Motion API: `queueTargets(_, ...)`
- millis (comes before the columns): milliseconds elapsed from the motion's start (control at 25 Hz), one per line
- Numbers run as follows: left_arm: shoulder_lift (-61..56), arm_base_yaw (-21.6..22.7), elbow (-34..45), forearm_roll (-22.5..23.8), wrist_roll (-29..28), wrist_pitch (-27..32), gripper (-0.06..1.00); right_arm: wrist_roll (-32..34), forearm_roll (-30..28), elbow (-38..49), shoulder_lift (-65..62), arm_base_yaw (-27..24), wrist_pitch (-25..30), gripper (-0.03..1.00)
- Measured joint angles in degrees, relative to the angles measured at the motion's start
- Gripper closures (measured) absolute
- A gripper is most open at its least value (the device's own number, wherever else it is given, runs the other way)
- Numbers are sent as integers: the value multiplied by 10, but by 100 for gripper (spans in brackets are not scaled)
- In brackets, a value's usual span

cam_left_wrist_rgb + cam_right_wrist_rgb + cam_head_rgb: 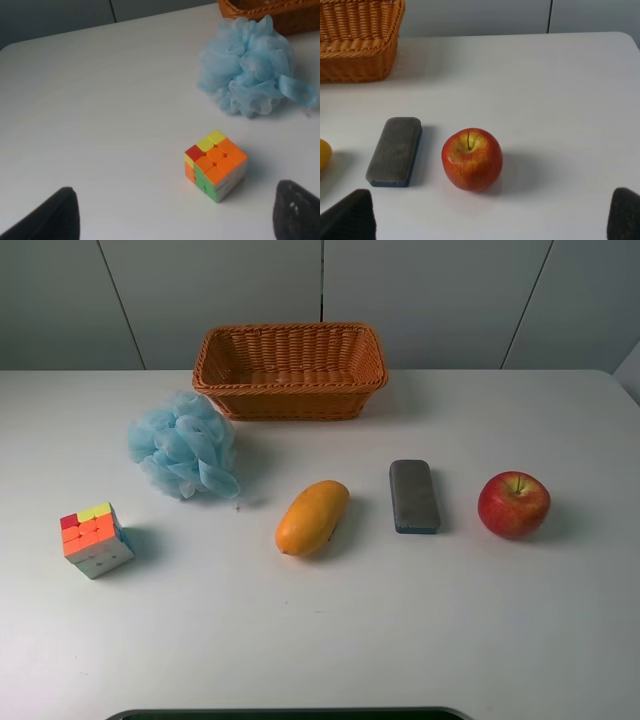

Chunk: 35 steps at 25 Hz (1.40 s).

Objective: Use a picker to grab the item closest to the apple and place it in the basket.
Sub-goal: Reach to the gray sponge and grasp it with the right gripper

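White tabletop (420, 640) carried a grey rectangular eraser with a blue base (414, 496), lying near a red apple (514, 504) and not touching it, well apart from the woven orange wicker basket (290, 400) behind. The left gripper (175, 220) and right gripper (487, 220) each had fingers spread wide, gripping nothing.

Mango (313, 517), cube (95, 539) (scrambled), blue loofah (183, 446)
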Motion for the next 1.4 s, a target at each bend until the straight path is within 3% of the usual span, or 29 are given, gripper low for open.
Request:
queueTargets(600,0,0,0,0,0,0,20,0,5,-1,0,0,7,27)
queueTargets(760,0,0,0,0,0,0,20,0,17,-41,14,0,25,27)
queueTargets(1160,0,0,0,0,0,0,20,-48,48,-213,296,8,37,27)
queueTargets(1400,0,0,0,0,0,0,20,-49,42,-287,469,105,28,27)
